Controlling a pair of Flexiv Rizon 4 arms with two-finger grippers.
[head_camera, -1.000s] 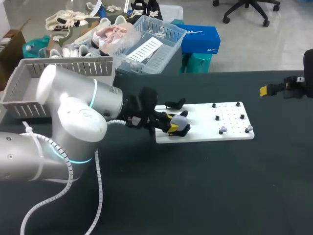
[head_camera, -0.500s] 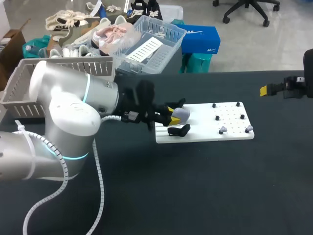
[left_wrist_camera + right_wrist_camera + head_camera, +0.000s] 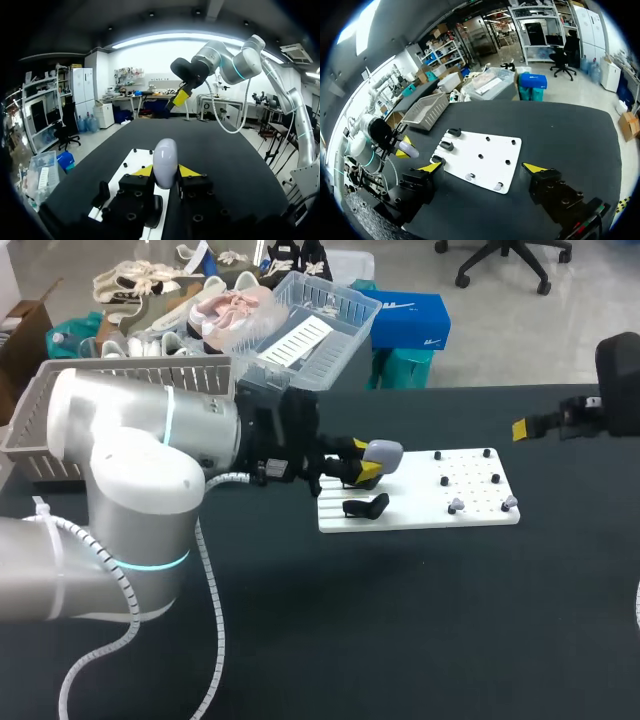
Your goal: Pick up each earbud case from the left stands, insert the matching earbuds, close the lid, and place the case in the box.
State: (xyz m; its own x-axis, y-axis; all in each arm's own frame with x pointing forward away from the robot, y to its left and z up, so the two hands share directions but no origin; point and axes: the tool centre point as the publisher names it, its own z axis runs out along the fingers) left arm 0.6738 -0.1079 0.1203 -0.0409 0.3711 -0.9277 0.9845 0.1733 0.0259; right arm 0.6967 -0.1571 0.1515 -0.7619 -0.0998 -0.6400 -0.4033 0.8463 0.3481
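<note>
Now earbud case (image 3: 165, 159) in left pincer (image 3: 163, 171)

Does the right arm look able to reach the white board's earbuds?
Probably yes: the open right gripper has nothing between it and the earbuds; the left gripper holds the case over the other end of the board.

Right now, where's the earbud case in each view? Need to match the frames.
Head view: earbud case in the left tool, over the white board's left end.
Left wrist view: earbud case clamped in that view's own tool, white board below.
Right wrist view: earbud case in the other arm's tool, off the white board's side.
Shared landmark: the white board.
</note>
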